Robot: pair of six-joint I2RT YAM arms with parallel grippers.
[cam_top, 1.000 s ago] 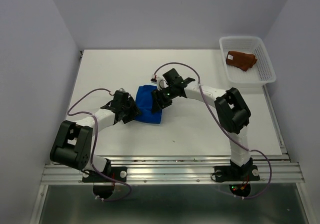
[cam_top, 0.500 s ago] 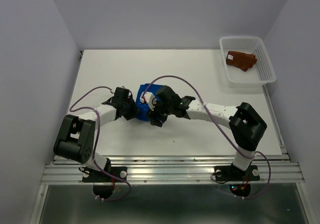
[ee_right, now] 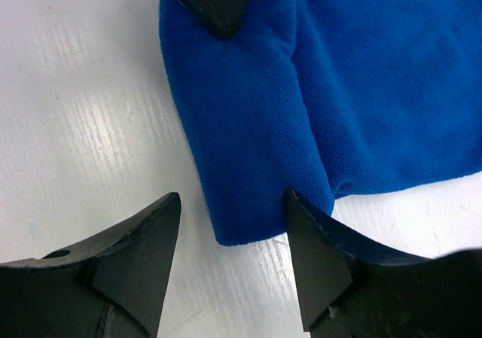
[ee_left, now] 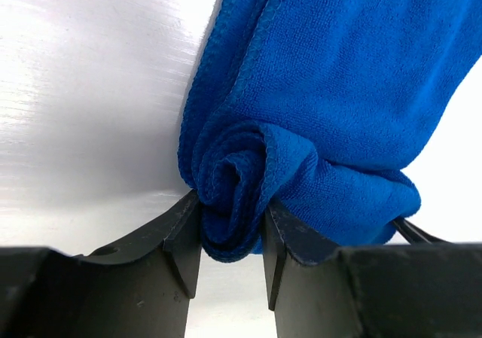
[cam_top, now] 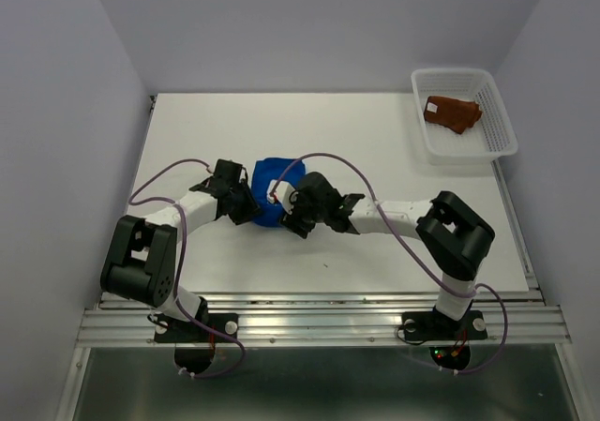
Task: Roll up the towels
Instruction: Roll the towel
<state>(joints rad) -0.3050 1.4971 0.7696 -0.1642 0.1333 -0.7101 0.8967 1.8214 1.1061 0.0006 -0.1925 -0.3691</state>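
Pinching the spiralled end of the blue towel (ee_left: 339,82), the left gripper (ee_left: 230,221) has its jaws clamped on the roll from both sides. The right gripper (ee_right: 230,202) has its jaws apart around the other end, one finger touching the cloth and the other clear of it (a lopsided bite if it closes here). Terry is springy, so I judge the coil may loosen or skew if only one end turns. The rust-brown towel (cam_top: 453,113) lies in the basket (cam_top: 469,154), well apart.
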